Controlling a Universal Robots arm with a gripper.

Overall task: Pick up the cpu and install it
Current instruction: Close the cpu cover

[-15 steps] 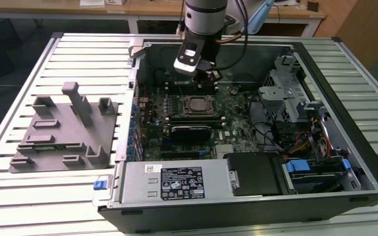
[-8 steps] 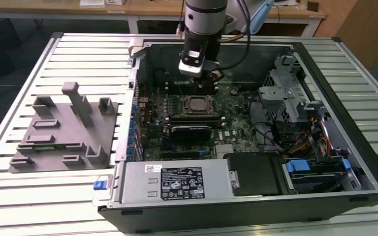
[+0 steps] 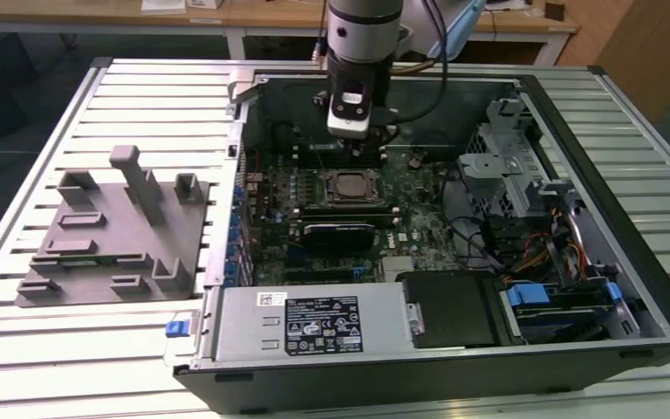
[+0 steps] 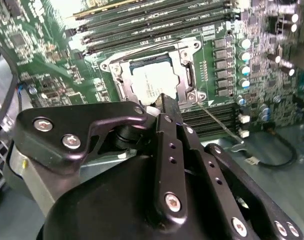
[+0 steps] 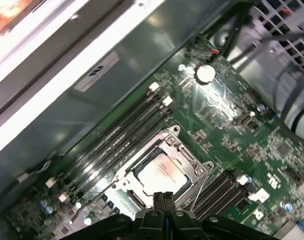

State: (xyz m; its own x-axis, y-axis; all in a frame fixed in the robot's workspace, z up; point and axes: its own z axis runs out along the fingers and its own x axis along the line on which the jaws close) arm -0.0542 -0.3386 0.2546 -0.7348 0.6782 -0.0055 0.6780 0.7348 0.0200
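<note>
Lab – open computer case (image 3: 452, 371), slatted metal bench (image 3: 67, 367)

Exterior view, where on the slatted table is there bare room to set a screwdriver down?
Bare slats lie between the gray fixture and the near edge of the table, beyond the fixture toward the far edge, and on the exterior view's right of the computer case. Inside the case it's crowded: the gripper hangs close by the cpu, with cables alongside.

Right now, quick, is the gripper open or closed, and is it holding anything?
Gripper: closed, holding nothing; the cpu sits in the socket.
</note>
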